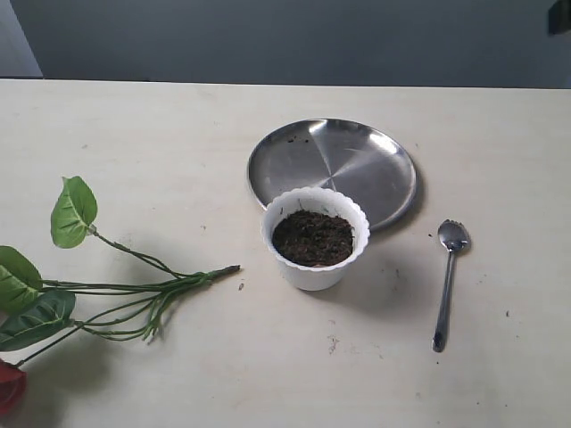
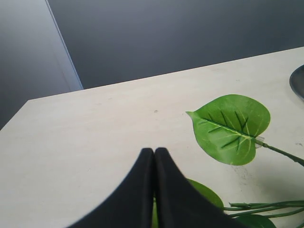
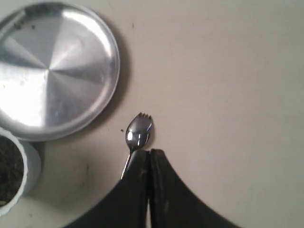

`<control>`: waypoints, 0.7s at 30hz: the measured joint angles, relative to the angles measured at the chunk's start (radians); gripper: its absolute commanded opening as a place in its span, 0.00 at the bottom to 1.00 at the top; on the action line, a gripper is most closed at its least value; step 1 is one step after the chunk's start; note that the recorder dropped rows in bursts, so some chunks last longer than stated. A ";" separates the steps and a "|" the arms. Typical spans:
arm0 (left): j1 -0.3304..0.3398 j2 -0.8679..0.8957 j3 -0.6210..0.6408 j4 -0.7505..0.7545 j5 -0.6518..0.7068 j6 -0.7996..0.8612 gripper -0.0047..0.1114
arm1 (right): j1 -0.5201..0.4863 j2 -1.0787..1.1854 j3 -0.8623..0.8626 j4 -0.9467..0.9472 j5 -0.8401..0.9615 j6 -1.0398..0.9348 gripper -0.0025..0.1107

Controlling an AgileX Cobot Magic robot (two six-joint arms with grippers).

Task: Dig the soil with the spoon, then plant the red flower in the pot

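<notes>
Right claw [image 3: 149, 153] is closed, its 2 black fingers pressed together on nothing. It hangs over the spoon [image 3: 137, 137], whose notched bowl pokes out just ahead of the tips while the handle runs back underneath them, so claw and spoon are roughly in line. From where I stand the spoon [image 1: 447, 283] lies flat on the table [image 1: 178, 134], just right of the pot [image 1: 312, 275], bowl end nearest the steel plate [image 1: 332, 165]. The right arm is clearly the nearer one, and I'd guess it must open and come straight down on the handle. The soil [image 1: 312, 237] sits undisturbed in the pot. Left claw [image 2: 154, 150] is closed too, over the leaves of the red flower [image 1: 134, 290], which lies well left, cut stems toward the pot. No brand, label or writing shows anywhere.
</notes>
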 measured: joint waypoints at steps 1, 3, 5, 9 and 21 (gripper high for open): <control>0.000 0.000 0.000 0.000 0.000 0.000 0.04 | 0.037 0.021 0.014 -0.015 0.000 0.026 0.02; 0.000 0.000 0.000 0.000 0.000 0.000 0.04 | 0.100 0.055 0.048 -0.031 -0.012 0.072 0.02; 0.000 0.000 0.000 0.000 0.000 0.000 0.04 | 0.157 0.081 0.093 -0.036 -0.040 0.127 0.02; 0.000 0.000 0.000 0.000 0.000 0.000 0.04 | 0.207 0.101 0.177 -0.036 -0.091 0.196 0.09; 0.000 0.000 0.000 0.000 0.000 0.000 0.04 | 0.213 0.105 0.504 0.021 -0.376 0.329 0.36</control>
